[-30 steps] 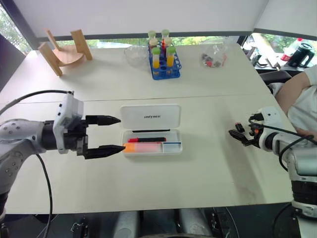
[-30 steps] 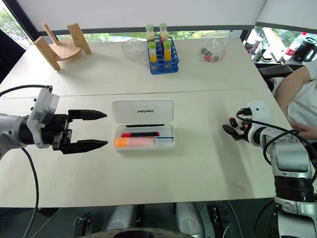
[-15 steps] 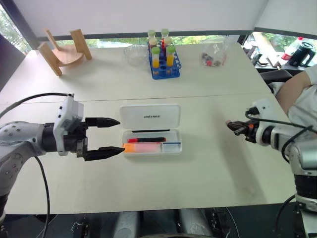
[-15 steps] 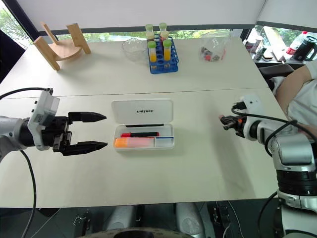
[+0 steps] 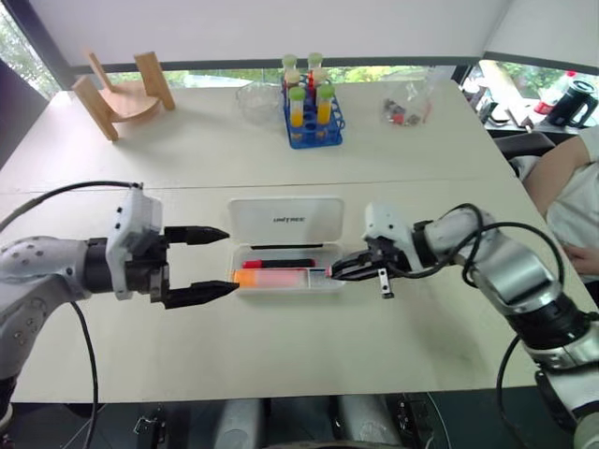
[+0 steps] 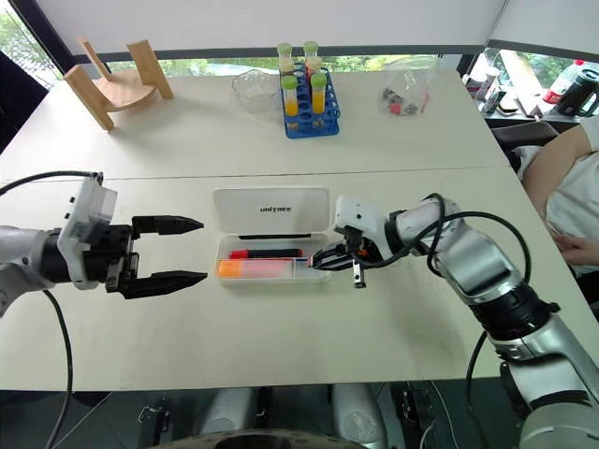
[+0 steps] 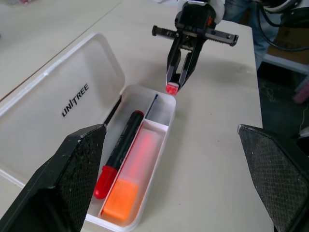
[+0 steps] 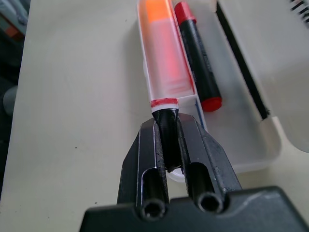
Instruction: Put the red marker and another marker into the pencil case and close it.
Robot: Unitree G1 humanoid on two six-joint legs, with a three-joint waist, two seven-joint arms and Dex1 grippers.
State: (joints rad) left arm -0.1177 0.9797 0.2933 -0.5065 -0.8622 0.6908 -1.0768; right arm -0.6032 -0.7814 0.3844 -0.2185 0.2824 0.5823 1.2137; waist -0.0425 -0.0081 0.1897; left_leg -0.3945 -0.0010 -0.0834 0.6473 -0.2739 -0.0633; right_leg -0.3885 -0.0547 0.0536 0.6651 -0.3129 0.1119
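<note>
Two black fingers of the left gripper [image 5: 229, 261] stand wide apart, holding nothing, just left of the pencil case [image 5: 253, 220], with bare table [image 5: 281, 346] all round them. One fingertip is level with the lid's near edge; the other sits close to the tray's left end, but I cannot tell whether it touches.

The case lies open at mid-table, its lid flat on the far side. Inside the tray, the red marker [image 5: 278, 264] lies along the hinge side. Just beside it, the pink marker with the orange cap [image 5: 276, 278] lies along the near wall, cap towards the left end. A small compartment at the right end holds neither.

At the tray's right rim, the right gripper [image 5: 335, 272] is clamped on a short black stick with a red-and-white tip [image 8: 169, 130], which reaches the near right corner.

Wide open tabletop lies near and to the right of the case. Far off stand a wooden rack [image 5: 117, 94], a glass bowl [image 5: 255, 98] and a blue test-tube rack [image 5: 311, 117]. A person's arm [image 5: 557, 178] rests by the right edge.
</note>
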